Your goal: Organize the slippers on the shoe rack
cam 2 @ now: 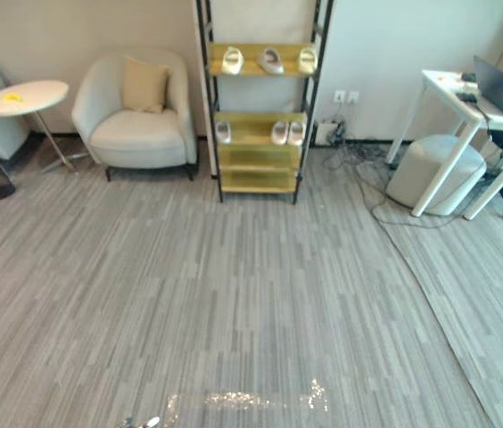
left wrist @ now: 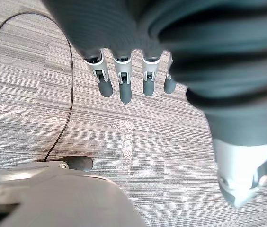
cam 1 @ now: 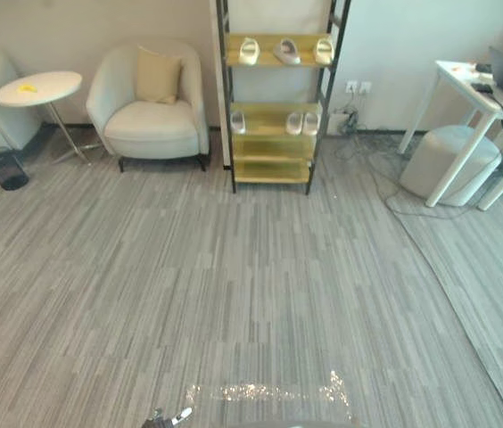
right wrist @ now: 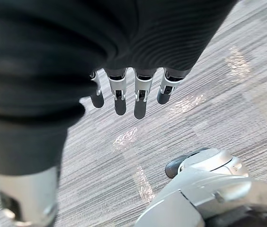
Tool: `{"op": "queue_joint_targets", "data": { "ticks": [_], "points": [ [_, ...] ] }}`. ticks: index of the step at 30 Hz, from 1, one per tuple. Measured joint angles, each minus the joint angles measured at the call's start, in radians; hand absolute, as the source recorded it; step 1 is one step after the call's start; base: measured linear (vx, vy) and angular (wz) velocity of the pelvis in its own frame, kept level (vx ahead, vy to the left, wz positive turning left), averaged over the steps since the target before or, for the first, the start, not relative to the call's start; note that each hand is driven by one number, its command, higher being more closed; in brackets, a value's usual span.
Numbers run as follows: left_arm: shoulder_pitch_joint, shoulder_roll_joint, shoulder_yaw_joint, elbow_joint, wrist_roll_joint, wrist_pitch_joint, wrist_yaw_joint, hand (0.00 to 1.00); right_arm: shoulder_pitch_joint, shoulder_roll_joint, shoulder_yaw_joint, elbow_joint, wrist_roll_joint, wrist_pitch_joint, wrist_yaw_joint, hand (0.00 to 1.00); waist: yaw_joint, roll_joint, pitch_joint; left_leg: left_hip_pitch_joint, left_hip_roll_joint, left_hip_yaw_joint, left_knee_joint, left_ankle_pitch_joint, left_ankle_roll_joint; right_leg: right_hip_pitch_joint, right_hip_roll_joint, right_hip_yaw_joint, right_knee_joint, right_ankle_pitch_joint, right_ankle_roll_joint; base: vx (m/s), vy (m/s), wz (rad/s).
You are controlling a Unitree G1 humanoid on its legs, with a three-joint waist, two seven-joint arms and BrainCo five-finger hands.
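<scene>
Distantly, slippers (cam 1: 286, 51) on shoe rack (cam 1: 274, 169) (top cropped), robot hands (left wrist: 124, 85) (right wrist: 140, 97) slack

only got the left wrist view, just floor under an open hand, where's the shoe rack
Observer: The shoe rack stands against the far wall, ahead across the floor, with an armchair on its left.
Operator: anything on it
Observer: Three slippers lie on the top shelf. The next shelf down has one slipper at its left end and a pair at its right end.
Operator: other hand carrying anything
Observer: No. The right hand hangs over the floor with straight fingers and holds nothing.
</scene>
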Motion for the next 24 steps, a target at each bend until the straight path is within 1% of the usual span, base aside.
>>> {"op": "queue_joint_targets", "data": {
  "ticks": [3,9,16,20,24],
  "points": [
    [-0.002,0.0,0.0,0.009,0.0,-0.001,0.0,0.0,-0.009,0.007,-0.031,0.003,-0.017,0.0,-0.002,0.0,0.0,-0.001,0.007,0.027,0.003,-0.001,-0.021,0.003,-0.004,0.023,0.004,-0.005,-0.026,0.002,0.0,0.03,-0.015,0.04],
    [-0.011,0.001,-0.001,0.017,0.004,-0.004,-0.001,0.0,-0.027,0.011,-0.035,0.005,-0.021,-0.001,-0.005,0.0,0.001,-0.002,0.013,0.029,0.006,-0.003,-0.035,0.004,-0.006,0.046,0.009,-0.012,-0.071,0.016,0.002,0.02,-0.017,0.01],
    [-0.02,0.003,-0.003,0.017,0.023,-0.005,0.0,0.0,-0.033,0.012,-0.035,0.007,-0.028,0.0,-0.005,0.0,0.002,-0.006,0.021,0.035,0.011,0.001,-0.049,0.007,-0.012,0.049,0.014,-0.011,-0.075,0.016,0.001,0.01,-0.013,-0.01],
    [-0.024,0.006,-0.009,0.016,0.038,-0.019,0.0,0.0,-0.042,0.012,-0.034,0.006,-0.058,0.0,-0.004,0.0,0.002,-0.009,0.034,0.033,0.016,0.003,-0.049,0.009,-0.015,0.046,0.019,-0.01,-0.075,0.018,-0.002,-0.03,-0.035,-0.01],
    [-0.031,0.007,-0.01,0.016,0.039,-0.019,0.0,0.0,-0.046,0.012,-0.033,0.005,-0.059,0.0,-0.004,0.0,0.003,-0.009,0.044,0.027,0.022,0.004,-0.049,0.011,-0.02,0.039,0.024,-0.01,-0.074,0.02,-0.004,-0.02,-0.04,-0.01]
  ]
}}
